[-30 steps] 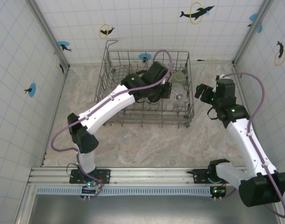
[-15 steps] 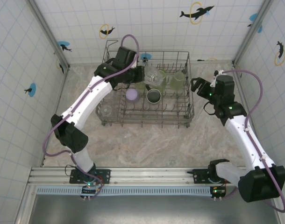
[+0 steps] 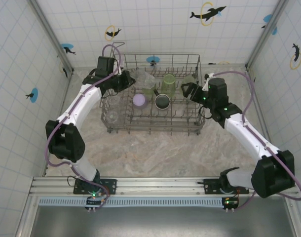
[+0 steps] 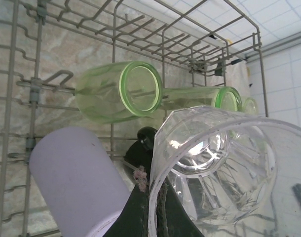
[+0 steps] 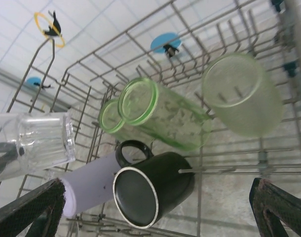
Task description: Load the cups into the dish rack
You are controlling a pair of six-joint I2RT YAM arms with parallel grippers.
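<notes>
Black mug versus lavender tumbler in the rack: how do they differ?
The black mug is glossy black with a loop handle; the lavender tumbler is matte lavender and handleless. The mug looks wider, the tumbler slimmer. Both sit side by side in the dish rack.

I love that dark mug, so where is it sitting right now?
From above, the black mug sits mid dish rack, right of the lavender tumbler and nearer than a green tumbler.
</notes>
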